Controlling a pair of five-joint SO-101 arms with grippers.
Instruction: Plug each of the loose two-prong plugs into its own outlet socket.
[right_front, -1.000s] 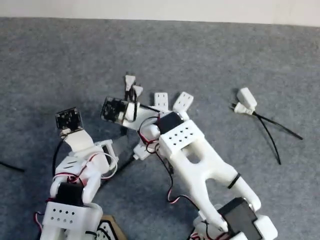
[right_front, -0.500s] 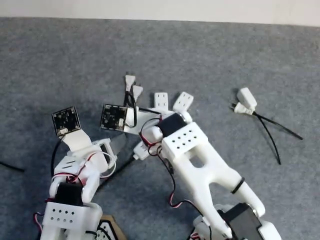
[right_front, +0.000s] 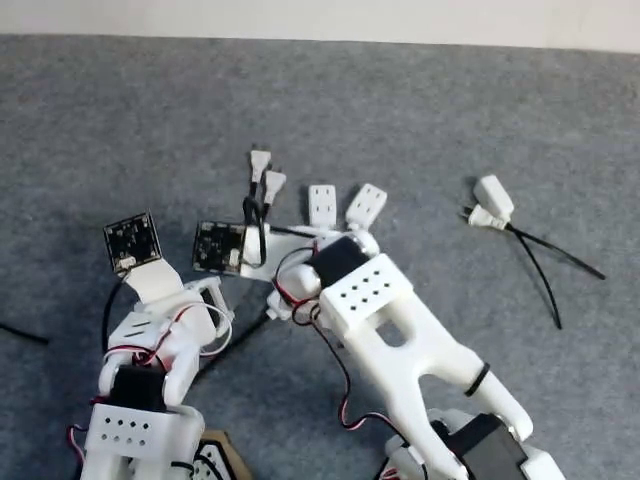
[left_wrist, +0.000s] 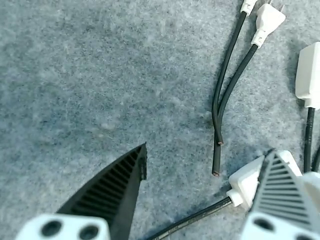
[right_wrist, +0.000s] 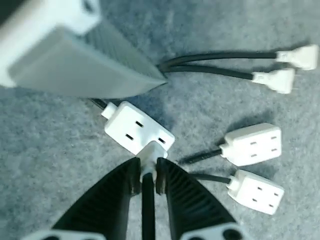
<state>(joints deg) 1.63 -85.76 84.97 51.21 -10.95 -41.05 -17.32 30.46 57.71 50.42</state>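
Observation:
Two loose white two-prong plugs (right_front: 260, 160) (right_front: 273, 182) lie side by side on black cords, also in the right wrist view (right_wrist: 300, 55) (right_wrist: 275, 80) and the left wrist view (left_wrist: 270, 17). Two free white outlet sockets (right_front: 322, 203) (right_front: 366, 205) lie just right of them (right_wrist: 252, 145) (right_wrist: 257, 192). My right gripper (right_wrist: 147, 165) is shut on a third white plug (right_wrist: 148, 152), which butts against the end of a third socket (right_wrist: 137, 130). My left gripper (left_wrist: 207, 150) is open just over the carpet, one finger (left_wrist: 280, 190) beside that same socket (left_wrist: 245, 182).
An unjoined plug and socket (right_front: 490, 205) with thin black cords lies at the right. The grey carpet (right_front: 120, 120) covers the table. The left arm (right_front: 150, 350) and right arm (right_front: 400, 330) stand close together at the front.
The right arm's wrist has swung left and nearer, bringing its held plug up to the socket. The left arm stayed still.

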